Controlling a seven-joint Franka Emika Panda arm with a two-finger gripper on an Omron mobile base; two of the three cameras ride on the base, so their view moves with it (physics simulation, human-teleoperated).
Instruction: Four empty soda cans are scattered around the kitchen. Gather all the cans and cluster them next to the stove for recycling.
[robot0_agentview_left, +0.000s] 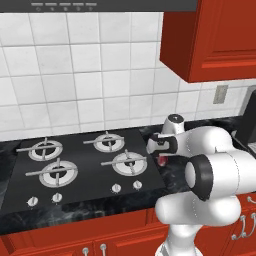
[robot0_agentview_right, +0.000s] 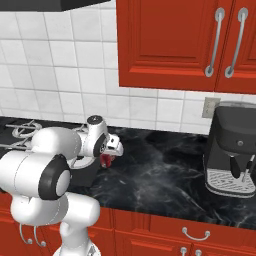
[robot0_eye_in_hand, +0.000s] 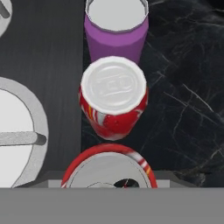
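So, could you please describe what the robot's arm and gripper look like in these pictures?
The arm is glossy white, built from rounded, bulbous segments with dark ring-shaped joints between them. One large black ring caps the nearest joint. The hand section carries a small round cap with a dark centre on top and a dark face with small markings. The gripper is white with dark parts. No loose cables show.

left base: behind the arm, facing down over the stove (robot0_agentview_left: 75, 165).
right base: same bench (robot0_agentview_right: 165, 170), farther right.
hand: close, straight down.
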